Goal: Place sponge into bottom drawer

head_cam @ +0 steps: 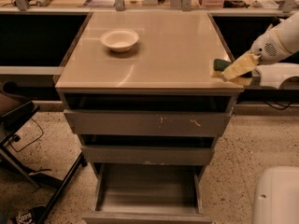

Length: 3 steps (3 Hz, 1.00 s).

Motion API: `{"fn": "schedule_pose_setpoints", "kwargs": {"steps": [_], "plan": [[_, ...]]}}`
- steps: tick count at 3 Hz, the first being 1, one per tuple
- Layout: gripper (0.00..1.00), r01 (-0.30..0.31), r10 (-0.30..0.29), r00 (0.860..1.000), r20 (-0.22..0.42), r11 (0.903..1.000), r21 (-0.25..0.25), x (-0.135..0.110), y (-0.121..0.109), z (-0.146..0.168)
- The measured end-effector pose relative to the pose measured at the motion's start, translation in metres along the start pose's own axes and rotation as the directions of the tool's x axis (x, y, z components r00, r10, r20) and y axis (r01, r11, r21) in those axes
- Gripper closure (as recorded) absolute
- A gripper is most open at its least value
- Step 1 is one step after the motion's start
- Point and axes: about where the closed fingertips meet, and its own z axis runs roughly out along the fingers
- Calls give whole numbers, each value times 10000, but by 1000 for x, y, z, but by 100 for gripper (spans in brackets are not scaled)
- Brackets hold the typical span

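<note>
Gripper (237, 69) at the right edge of the cabinet top (163, 50), closed on the sponge (220, 64); the sponge's green end shows above that edge; bottom drawer (147, 190) stands pulled open at floor level; bowl (119, 39) sits well apart, rear left.

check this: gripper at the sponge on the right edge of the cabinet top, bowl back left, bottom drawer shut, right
Not quite: the camera view shows the bottom drawer pulled open, not shut. The rest holds: the gripper is at the sponge on the right edge of the cabinet top, and the bowl sits back left.
</note>
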Motion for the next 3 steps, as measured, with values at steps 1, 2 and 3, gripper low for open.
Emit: {"fn": "schedule_pose_setpoints", "kwargs": {"steps": [1, 2, 3], "plan": [[100, -21, 19, 9997, 224, 9999, 100, -6, -4, 3], [100, -641, 640, 9979, -62, 9972, -381, 2, 6, -6], [100, -1406, 1412, 9874, -720, 9900, 132, -32, 18, -26]]}}
